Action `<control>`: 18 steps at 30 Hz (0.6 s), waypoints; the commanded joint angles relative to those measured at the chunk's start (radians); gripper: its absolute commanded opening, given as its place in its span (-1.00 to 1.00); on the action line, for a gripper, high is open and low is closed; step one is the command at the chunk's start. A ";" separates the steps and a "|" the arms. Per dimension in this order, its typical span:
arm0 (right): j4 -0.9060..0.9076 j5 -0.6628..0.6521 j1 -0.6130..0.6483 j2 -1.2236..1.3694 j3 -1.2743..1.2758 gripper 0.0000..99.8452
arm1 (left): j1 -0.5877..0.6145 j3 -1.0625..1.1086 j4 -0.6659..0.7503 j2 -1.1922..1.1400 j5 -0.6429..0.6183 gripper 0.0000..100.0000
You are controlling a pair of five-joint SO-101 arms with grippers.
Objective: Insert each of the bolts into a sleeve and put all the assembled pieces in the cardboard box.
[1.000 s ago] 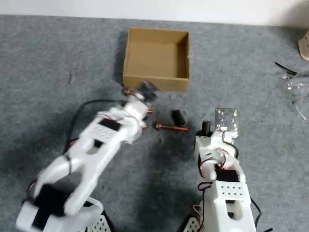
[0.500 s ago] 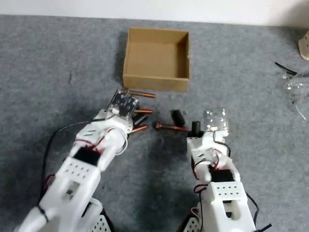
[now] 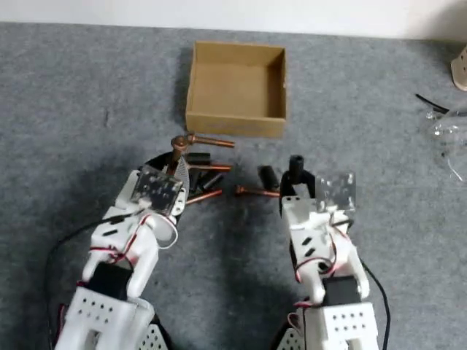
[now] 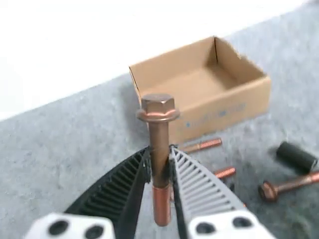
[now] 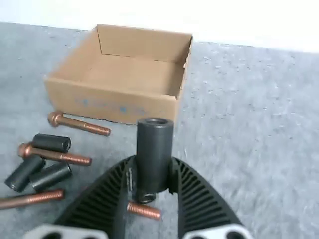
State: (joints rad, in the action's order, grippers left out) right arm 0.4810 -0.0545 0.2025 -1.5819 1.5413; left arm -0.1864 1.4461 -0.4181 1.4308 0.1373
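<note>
My left gripper point(image 3: 177, 165) is shut on a copper bolt point(image 3: 177, 146), held upright with its hex head up point(image 4: 158, 108) between the fingers point(image 4: 192, 184). My right gripper point(image 3: 295, 179) is shut on a black sleeve point(image 5: 153, 152), also upright, open end up. The two grippers sit side by side, a gap apart, in front of the open cardboard box point(image 3: 233, 125). Loose bolts point(image 3: 211, 141) point(image 3: 257, 191) and black sleeves point(image 3: 197, 158) point(image 3: 268, 175) lie on the grey mat between the grippers and the box. Nothing shows inside the box point(image 5: 127, 74).
Grey carpet covers the table. Cables and a clear plastic piece point(image 3: 445, 124) lie at the far right edge. A pale wall runs behind the box.
My left arm rose from the pile near the box, lifting a bolt upright. My right arm moved forward and slightly left with the sleeve in its grip.
</note>
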 commanded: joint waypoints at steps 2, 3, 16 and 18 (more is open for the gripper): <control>0.139 -0.026 0.116 -0.262 -0.013 -0.99 | 0.018 -0.005 -0.069 0.223 -0.138 -0.99; 0.160 -0.041 0.156 -0.274 -0.018 -0.99 | 0.035 -0.007 -0.083 0.259 -0.186 -0.99; 0.174 -0.058 0.314 -0.259 -0.010 -0.99 | 0.094 -0.077 -0.100 0.392 -0.460 -0.99; 0.176 -0.058 0.314 -0.259 0.010 -0.99 | 0.059 -0.084 -0.100 0.392 -0.462 -0.99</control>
State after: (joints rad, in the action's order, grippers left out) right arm 0.6559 -0.1005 0.5033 -1.8228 1.5459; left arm -0.0637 1.4446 -0.5148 1.8082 -0.3076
